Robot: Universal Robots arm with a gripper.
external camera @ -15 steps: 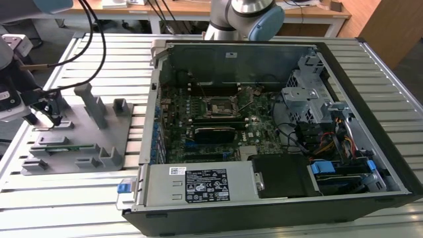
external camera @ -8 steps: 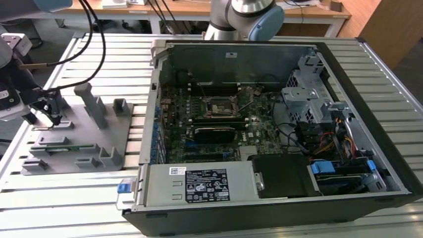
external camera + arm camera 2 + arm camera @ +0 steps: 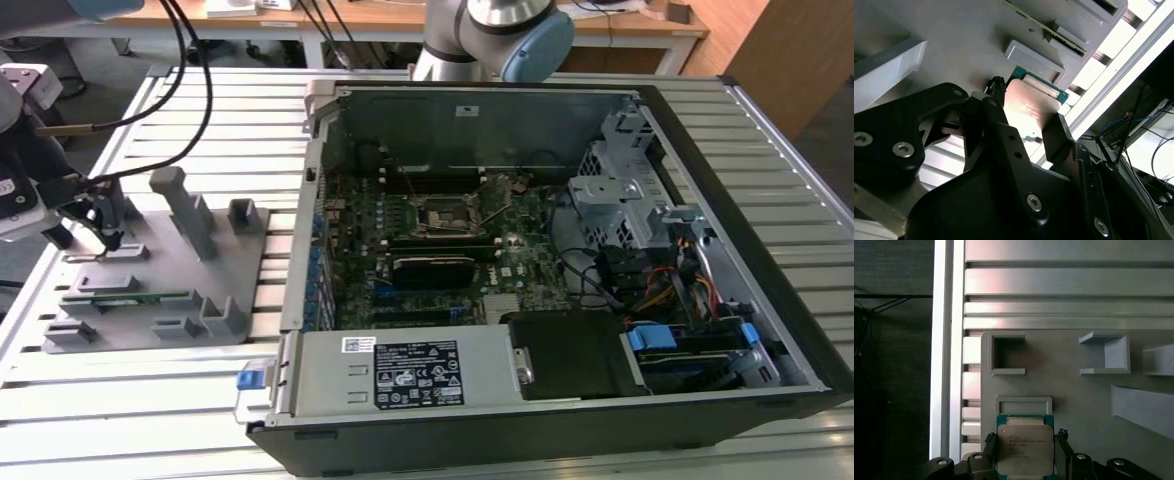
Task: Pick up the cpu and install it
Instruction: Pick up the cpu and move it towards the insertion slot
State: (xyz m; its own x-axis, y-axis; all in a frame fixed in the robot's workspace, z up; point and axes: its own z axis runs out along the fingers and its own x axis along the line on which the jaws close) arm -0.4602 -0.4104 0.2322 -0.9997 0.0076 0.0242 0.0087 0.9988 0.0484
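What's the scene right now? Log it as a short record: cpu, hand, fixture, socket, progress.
cpu: silver top up, held beside a framed pocket on the gray fixture plate
hand: at the cpu, above the plate
fixture plate: on the slatted table, to the exterior view's left of the open computer case
socket: inside the case, well apart from the hand
install: not yet done

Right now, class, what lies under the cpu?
The grey tray shows around the cpu. The patch directly beneath is covered, but the cpu is held above it, not resting there.
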